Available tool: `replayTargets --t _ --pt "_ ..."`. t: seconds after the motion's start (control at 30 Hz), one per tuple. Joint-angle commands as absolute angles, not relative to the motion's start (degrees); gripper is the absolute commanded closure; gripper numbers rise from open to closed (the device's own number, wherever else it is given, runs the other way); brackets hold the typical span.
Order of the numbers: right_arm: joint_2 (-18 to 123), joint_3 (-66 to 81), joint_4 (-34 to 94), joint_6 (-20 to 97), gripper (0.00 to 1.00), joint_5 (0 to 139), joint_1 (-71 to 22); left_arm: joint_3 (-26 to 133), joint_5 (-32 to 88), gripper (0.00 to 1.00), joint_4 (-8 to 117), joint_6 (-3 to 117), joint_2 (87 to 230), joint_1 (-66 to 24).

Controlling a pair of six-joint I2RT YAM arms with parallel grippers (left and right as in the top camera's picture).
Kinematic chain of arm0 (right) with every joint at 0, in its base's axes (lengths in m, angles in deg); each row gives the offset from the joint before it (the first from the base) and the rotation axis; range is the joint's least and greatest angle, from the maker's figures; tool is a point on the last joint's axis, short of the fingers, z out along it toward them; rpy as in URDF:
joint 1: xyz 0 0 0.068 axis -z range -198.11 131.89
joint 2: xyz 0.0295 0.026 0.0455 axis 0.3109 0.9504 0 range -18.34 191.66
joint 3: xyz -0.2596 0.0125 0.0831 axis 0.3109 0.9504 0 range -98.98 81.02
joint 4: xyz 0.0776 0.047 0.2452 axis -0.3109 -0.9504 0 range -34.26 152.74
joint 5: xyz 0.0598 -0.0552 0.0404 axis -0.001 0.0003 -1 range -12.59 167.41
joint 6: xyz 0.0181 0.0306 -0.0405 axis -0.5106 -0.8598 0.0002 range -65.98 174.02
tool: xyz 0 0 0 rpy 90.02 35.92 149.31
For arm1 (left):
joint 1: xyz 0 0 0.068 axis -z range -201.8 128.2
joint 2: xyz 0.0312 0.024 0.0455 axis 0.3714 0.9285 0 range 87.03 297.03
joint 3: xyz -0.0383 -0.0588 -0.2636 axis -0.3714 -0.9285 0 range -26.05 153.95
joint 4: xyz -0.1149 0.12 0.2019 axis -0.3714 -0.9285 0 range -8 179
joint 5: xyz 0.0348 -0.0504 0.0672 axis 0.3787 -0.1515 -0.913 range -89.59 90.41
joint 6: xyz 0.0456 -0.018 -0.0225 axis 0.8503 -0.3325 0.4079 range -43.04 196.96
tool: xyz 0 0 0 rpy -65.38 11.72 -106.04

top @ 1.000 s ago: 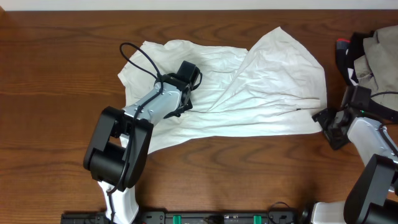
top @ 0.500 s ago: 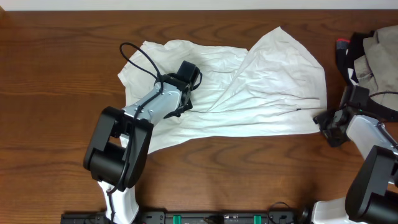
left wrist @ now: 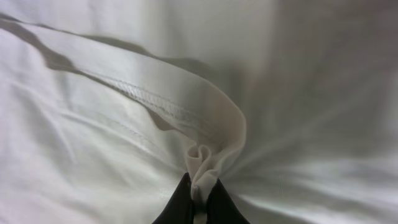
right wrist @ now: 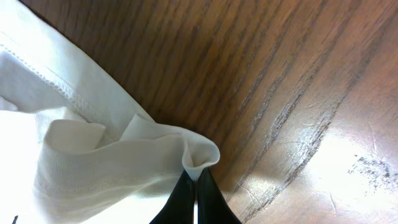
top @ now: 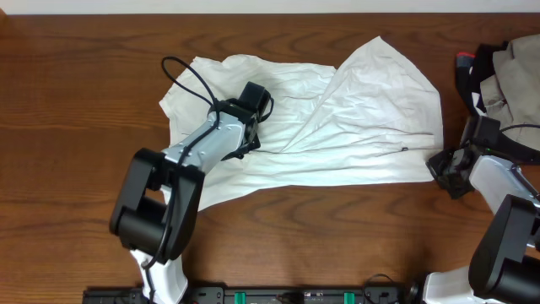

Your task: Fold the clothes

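The right gripper [right wrist: 198,177], open a moment ago, now clamps shut on the near right corner of the clothes [top: 363,118]; farther in, the left gripper [left wrist: 199,191] stays pinched on a mid-cloth fold. With the clothes spread across the table [top: 76,101], both holds look ready for folding.

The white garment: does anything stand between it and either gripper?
Nothing visible does. The left gripper is shut on a hemmed fold of the white garment, the right gripper on its corner.
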State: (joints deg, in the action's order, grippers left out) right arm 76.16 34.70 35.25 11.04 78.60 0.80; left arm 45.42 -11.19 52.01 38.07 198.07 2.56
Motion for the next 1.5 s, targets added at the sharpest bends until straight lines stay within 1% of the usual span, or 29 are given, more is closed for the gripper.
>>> replayTargets --t 0.0,0.27,0.57,0.73,0.93,1.13,1.47 --pt "75.04 34.89 34.49 11.19 0.99 78.89 1.0 45.87 -12.32 0.94 51.74 38.83 192.89 1.99" --pt "69.82 34.87 31.21 11.17 0.99 78.89 1.0 45.87 -12.3 0.94 50.21 38.81 188.3 1.99" --pt "63.09 34.89 25.72 11.19 0.99 78.91 1.0 45.87 -12.32 0.94 48.36 38.81 188.06 1.99" --pt "61.47 34.87 25.22 11.19 0.98 78.91 1.0 45.87 -13.53 0.94 48.31 38.83 188.02 1.99" --pt "61.3 34.87 29.86 10.93 0.98 78.89 1.0 45.87 -19.01 0.94 48.4 38.83 187.6 1.99" --pt "61.32 34.87 35.14 7.74 0.98 78.21 1.0 45.87 -24.74 0.94 50.87 38.81 187.56 1.99" --pt "61.49 34.89 39.19 7.74 0.98 76.51 0.93 45.87 -25.83 0.94 58.61 38.83 187.62 1.99"
